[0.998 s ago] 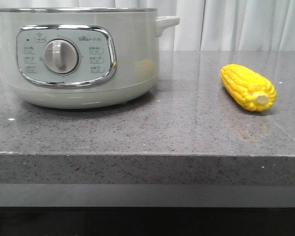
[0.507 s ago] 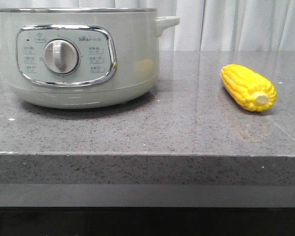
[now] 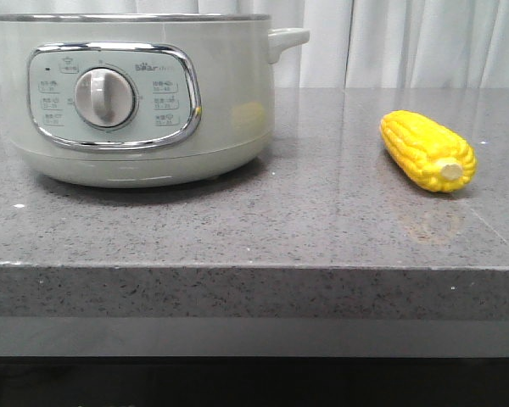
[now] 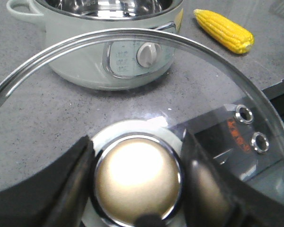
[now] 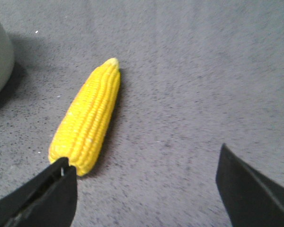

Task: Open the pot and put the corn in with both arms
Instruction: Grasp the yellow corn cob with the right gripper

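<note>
The pot (image 3: 229,127) stands at the back left of the counter, pale grey-green with a chrome-framed panel and a dial (image 3: 104,97). In the left wrist view the pot (image 4: 85,61) is open and its steel inside shows. My left gripper (image 4: 136,158) is shut on the round metal knob (image 4: 138,177) of the glass lid (image 4: 132,94) and holds it in front of the pot. The corn (image 3: 428,151) lies on the counter at the right. My right gripper (image 5: 144,161) is open over the counter, with the corn (image 5: 87,120) by one finger. Neither gripper shows in the front view.
The grey speckled counter (image 3: 254,229) ends in a front edge below the pot and corn. White curtains (image 3: 407,42) hang behind. The pot's side handle (image 3: 288,38) sticks out toward the corn. Bare counter lies between the pot and the corn.
</note>
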### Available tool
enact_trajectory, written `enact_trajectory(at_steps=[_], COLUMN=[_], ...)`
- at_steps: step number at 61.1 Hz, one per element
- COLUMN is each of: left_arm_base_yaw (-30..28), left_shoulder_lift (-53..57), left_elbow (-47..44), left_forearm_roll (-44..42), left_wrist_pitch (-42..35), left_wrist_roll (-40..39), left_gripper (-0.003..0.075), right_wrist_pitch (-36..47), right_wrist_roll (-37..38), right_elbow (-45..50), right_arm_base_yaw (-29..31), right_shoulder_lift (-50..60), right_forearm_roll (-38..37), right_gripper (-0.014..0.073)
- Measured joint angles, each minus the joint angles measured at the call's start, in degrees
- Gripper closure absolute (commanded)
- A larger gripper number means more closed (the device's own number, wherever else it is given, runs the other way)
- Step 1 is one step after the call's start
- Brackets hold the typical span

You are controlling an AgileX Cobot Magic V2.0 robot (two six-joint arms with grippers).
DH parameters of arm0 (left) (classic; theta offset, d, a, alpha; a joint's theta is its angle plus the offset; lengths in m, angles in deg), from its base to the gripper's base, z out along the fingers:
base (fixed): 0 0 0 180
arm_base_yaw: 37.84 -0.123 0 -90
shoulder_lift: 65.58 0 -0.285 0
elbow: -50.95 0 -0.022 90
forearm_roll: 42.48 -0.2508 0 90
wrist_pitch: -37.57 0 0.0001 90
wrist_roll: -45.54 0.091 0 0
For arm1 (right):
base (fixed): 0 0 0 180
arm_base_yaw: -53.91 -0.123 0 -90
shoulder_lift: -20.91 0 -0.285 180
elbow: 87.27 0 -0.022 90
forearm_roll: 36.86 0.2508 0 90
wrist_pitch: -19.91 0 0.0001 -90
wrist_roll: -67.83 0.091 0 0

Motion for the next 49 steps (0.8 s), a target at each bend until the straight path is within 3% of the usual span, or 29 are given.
enact_trajectory(at_steps=[23, 42, 49], left_arm_base_yaw=[0.0, 0.0, 0.0], left_shoulder_lift=[0.1, 0.1, 0.1], left_elbow=[0.0, 0.0, 0.0], left_forearm_roll=[0.1, 0.1, 0.1], left_wrist_pitch=[-0.5, -0.5, -0.5], left_wrist_roll=[-0.1, -0.1, -0.1], left_gripper=[0.0509, 0.0509, 0.0509], right_wrist_pitch=[-10.0, -11.9, -13.7], right_wrist_roll=[0.0, 0.0, 0.0], right_elbow=[-22.5, -30.6, -31.3], right_arm_base_yaw=[-5.0, -5.3, -5.3], right_shoulder_lift=[-30.7, -42.5, -45.0], right_forearm_roll=[6.5, 9.5, 9.6], right_gripper=[-0.0021, -0.0013, 0.005])
